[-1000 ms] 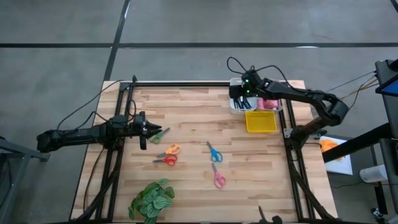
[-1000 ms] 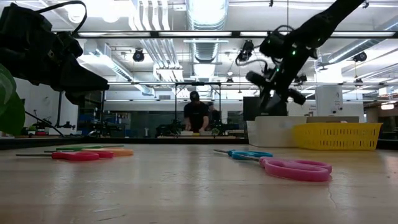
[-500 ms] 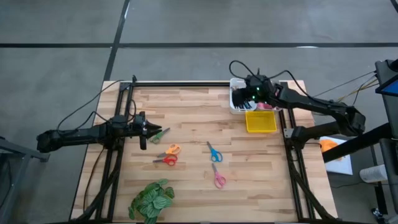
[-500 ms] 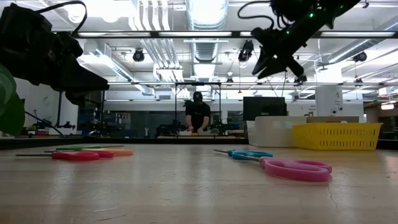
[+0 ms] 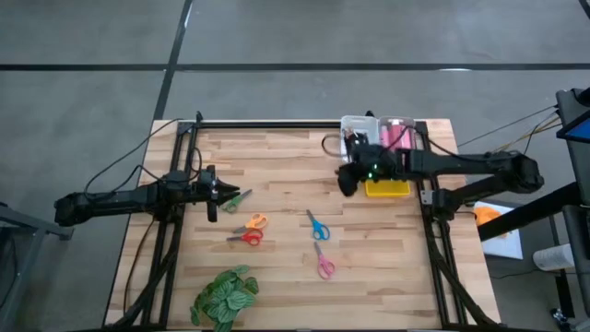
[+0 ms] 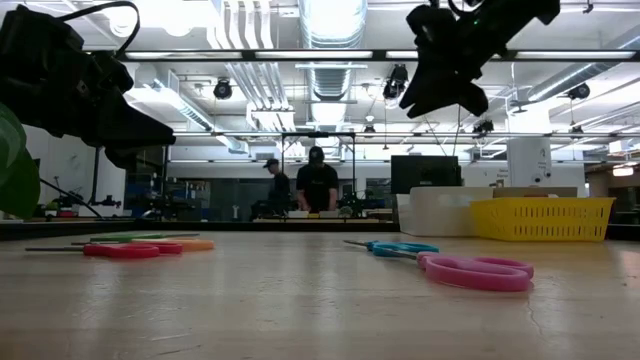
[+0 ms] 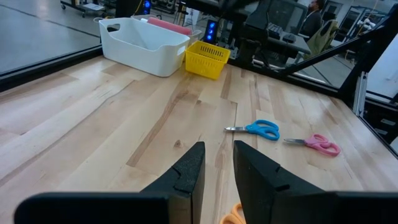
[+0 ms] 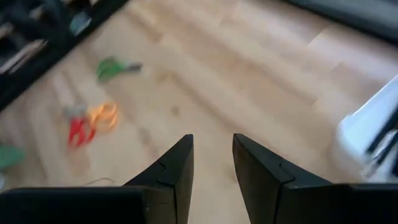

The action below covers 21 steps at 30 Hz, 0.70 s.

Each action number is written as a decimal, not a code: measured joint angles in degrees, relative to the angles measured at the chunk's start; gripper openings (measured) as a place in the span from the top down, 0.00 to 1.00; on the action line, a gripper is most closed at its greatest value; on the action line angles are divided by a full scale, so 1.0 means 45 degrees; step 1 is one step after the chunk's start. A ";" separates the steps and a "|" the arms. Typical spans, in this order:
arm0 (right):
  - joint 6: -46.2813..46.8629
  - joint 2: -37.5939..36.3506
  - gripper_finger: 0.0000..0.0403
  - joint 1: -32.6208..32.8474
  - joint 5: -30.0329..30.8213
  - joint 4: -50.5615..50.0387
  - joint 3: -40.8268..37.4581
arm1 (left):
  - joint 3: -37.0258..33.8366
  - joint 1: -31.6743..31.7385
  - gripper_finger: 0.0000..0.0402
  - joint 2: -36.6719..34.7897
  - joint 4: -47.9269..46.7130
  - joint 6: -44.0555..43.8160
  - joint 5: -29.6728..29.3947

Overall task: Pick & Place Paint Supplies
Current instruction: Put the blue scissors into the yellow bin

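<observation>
High view — right gripper beside yellow basket, left gripper near green scissors; orange, red, blue, pink scissors on table; tubes in white bin.
Low view — both grippers above the table.
Wrist views — both pairs of fingers slightly parted, holding nothing.

My left gripper hangs at the frame's middle left on an arm stretched level, fingers slightly apart and empty, while my right gripper reaches in from the right, just right of centre, fingers likewise parted and empty.
</observation>
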 joint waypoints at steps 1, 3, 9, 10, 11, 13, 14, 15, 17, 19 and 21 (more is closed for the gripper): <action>0.0199 0.0055 0.72 0.0320 0.0000 -0.0120 0.0000 | 0.0000 0.0000 0.78 -0.0003 -0.0001 0.0000 0.0000; 0.0682 0.0153 0.72 0.0879 0.0005 -0.0526 0.0000 | 0.0000 -0.0003 0.78 0.0001 0.0003 0.0005 0.0000; 0.2167 0.0660 0.72 0.2408 0.0029 -0.0886 0.0000 | 0.0000 0.0001 0.78 -0.0003 0.0000 0.0005 0.0000; 0.2381 0.0767 0.72 0.2626 0.0029 -0.0975 0.0000 | 0.0000 0.0001 0.78 0.0001 0.0003 0.0005 0.0000; 0.2577 0.0875 0.72 0.2839 0.0029 -0.1034 0.0000 | 0.0000 -0.0002 0.78 0.0000 0.0000 0.0005 0.0000; 0.2918 0.1140 0.72 0.3232 0.0029 -0.1118 0.0005 | 0.0000 -0.0001 0.78 -0.0003 0.0001 0.0005 0.0000; 0.3059 0.1273 0.72 0.3423 0.0021 -0.1216 0.0005 | 0.0000 0.0001 0.78 0.0001 0.0003 0.0005 0.0000; 0.3198 0.1440 0.72 0.3597 0.0019 -0.1252 0.0000 | 0.0000 -0.0003 0.78 0.0001 0.0003 0.0000 0.0000; 0.3535 0.1702 0.72 0.3905 -0.0009 -0.1244 0.0000 | 0.0000 -0.0002 0.78 0.0001 0.0003 0.0005 0.0000; 0.3863 0.1954 0.72 0.4186 -0.0064 -0.1251 0.0000 | 0.0000 -0.0002 0.78 -0.0002 0.0003 0.0002 0.0000; 0.4193 0.2155 0.72 0.4478 -0.0080 -0.1235 0.0000 | 0.0000 -0.0001 0.78 -0.0001 0.0001 0.0000 0.0000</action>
